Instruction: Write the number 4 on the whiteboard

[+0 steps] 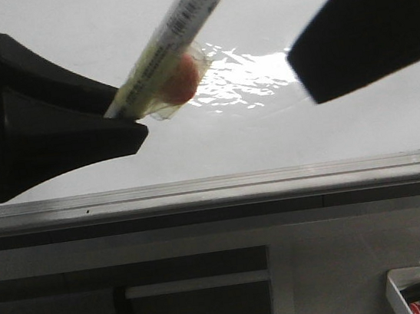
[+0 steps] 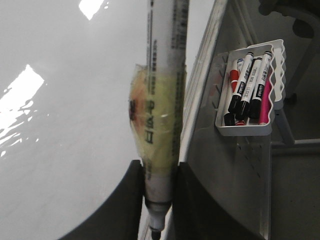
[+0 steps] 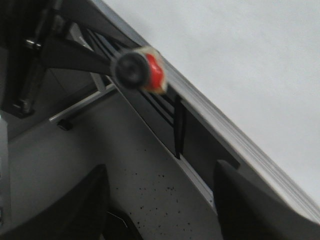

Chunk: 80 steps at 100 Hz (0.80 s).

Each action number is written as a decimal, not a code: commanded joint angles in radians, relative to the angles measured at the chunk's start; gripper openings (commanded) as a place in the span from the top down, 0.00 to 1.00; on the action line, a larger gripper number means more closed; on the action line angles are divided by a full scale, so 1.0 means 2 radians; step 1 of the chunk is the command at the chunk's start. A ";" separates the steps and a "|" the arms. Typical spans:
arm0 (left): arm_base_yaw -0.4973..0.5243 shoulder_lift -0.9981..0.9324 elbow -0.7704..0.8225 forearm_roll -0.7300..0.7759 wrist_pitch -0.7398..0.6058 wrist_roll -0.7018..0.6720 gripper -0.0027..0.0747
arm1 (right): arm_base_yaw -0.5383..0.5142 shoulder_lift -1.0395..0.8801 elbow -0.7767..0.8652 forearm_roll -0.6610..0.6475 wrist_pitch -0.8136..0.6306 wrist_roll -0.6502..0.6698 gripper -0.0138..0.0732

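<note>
Left hand [image 1: 140,123] at 9 o'clock: fingers clamped on taped marker [image 1: 172,46], barrel slanting to 1 o'clock over whiteboard [image 1: 270,141]. No digit 4 visible. Right hand [image 3: 160,200] at 2 o'clock: fingers spread wide, holding nothing. Marker tray [image 2: 250,90] at 5 o'clock.

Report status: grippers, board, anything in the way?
Left gripper shut on marker. Right gripper open, empty. Whiteboard shows no 4 yet. Nothing in the way.

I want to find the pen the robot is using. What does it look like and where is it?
Look at the big shiny whiteboard. In front of it, the left tool is shut on a long white marker. Unlike the markers in the white tray, it has yellowish tape and a red lump wrapped around its middle.
</note>
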 commanded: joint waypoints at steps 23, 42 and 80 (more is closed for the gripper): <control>0.000 -0.010 -0.011 0.031 -0.039 -0.003 0.99 | 0.020 0.066 -0.047 -0.017 -0.113 -0.010 0.37; 0.000 -0.010 -0.011 0.031 -0.039 -0.003 0.99 | 0.020 0.076 -0.063 -0.018 -0.098 -0.010 0.50; 0.000 -0.010 -0.011 0.028 -0.042 -0.003 0.92 | 0.020 0.076 -0.063 -0.020 -0.054 -0.010 0.92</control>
